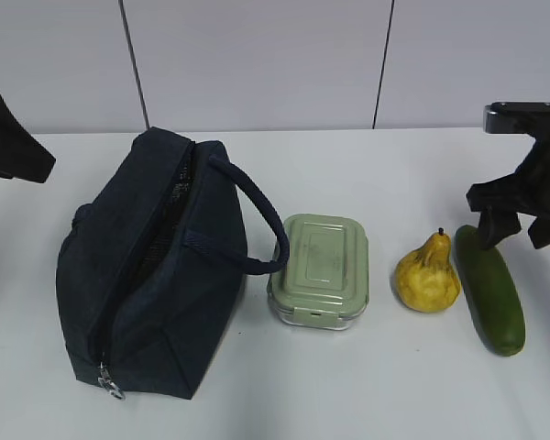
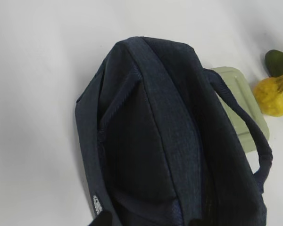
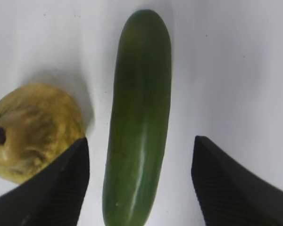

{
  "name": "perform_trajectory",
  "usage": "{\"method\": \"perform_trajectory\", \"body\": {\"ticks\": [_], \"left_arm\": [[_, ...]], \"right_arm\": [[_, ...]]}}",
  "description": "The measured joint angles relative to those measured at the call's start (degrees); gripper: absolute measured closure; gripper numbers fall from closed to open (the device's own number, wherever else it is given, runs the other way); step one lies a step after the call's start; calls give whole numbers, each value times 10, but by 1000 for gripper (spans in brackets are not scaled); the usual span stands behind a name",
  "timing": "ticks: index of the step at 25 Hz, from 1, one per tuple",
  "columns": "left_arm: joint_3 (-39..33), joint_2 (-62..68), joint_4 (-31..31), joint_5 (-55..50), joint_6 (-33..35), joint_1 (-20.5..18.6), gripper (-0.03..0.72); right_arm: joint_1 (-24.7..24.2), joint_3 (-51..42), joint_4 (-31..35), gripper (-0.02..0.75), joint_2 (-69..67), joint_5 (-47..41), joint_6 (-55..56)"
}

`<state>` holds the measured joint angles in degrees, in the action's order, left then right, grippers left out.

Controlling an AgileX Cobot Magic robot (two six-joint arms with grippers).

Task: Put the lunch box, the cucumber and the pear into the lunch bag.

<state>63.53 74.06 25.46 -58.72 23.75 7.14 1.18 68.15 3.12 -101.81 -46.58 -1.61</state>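
A plain white table [image 1: 348, 403] fills the lower part of the exterior view and runs to every edge of both wrist views. Its top is smooth and matt, without cloth or pattern, apart from a few tiny dark specks seen close up. Behind it stands a pale grey wall [image 1: 257, 55] made of flat panels. Two thin dark seams [image 1: 134, 60] cut it from the top edge to the table line, one left of centre and one right of centre, both leaning slightly. The light is soft and even, falling from above, and it leaves only faint grey shadows on the tabletop.
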Motion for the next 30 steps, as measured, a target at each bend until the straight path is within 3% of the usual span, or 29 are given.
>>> {"method": "perform_trajectory", "body": {"ticks": [21, 27, 30], "left_arm": [[0, 0, -12, 10, 0, 0, 390], [0, 0, -17, 10, 4, 0, 390], [0, 0, -17, 10, 10, 0, 390]], "right_arm": [[0, 77, -7, 224, -143, 7, -1], [-1, 77, -17, 358, -144, 7, -1], [-1, 77, -19, 359, -144, 7, -1]]}}
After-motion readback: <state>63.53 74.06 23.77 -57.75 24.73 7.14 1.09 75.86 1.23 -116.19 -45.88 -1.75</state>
